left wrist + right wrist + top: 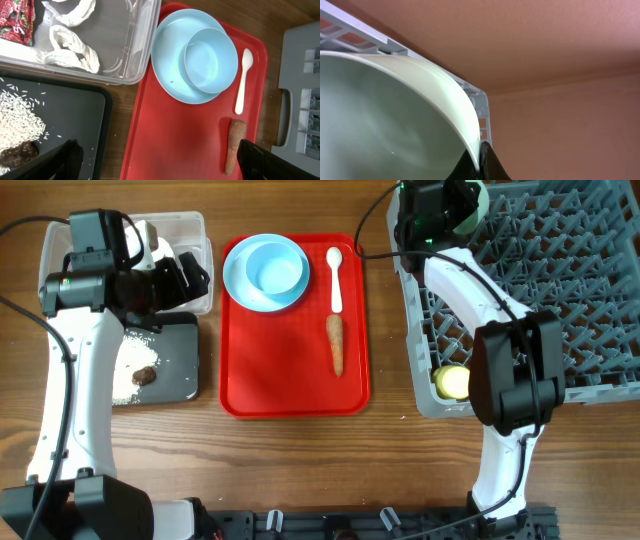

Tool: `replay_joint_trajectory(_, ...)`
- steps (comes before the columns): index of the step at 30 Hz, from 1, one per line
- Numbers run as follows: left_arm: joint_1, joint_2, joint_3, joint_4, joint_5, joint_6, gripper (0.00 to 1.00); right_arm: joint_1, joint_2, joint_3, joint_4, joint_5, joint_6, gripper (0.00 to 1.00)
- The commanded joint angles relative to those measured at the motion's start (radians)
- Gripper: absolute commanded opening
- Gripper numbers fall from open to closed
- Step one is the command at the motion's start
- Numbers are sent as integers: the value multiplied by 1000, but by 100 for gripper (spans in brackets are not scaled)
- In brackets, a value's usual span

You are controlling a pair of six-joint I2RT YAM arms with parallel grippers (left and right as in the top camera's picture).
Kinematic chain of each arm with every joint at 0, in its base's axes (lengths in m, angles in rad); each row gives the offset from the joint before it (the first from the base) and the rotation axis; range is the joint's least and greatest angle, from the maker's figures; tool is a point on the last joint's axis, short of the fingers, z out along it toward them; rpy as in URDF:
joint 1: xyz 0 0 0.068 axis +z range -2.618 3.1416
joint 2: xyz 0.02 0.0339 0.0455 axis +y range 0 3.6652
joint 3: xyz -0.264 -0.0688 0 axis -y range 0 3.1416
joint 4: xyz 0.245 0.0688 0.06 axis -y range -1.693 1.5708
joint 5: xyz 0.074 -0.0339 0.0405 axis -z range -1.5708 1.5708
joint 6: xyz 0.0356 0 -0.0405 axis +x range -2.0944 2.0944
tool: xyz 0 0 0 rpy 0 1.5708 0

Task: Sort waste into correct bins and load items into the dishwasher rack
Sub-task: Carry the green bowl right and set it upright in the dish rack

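Right gripper (pixel 437 218): clamped on the rim of a pale bowl (pixel 395 125), over the far left corner of the dishwasher rack (pixel 560 290); yellow cup (pixel 452 382) in the rack, well in front of it. Left gripper (pixel 160 157): fingers (pixel 60 162) spread wide, holding nothing; clear bin (pixel 115 35) with crumpled paper (pixel 70 47) and candy wrapper (pixel 15 20) ahead-left, black bin (pixel 75 115) with rice crumbs (pixel 17 117) at its left, plate (pixel 165 75), second bowl (pixel 210 60), spoon (pixel 243 80) and carrot (pixel 234 145) on red tray (pixel 170 130) to its right.

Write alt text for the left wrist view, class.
A red tray holds a light-blue plate with a bowl on it, a white spoon and a carrot. Beside it, a clear tub contains crumpled paper and a red wrapper; a black tub holds rice crumbs.
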Motion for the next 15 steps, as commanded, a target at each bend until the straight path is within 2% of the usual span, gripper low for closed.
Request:
replay_joint_trajectory(1, 3, 5, 8, 0, -6, 2, 100, 2, 15, 5, 5, 9, -32, 4)
replay_joint_trajectory(15, 3, 5, 8, 0, -6, 2, 100, 42, 15, 3, -3, 8, -33, 4)
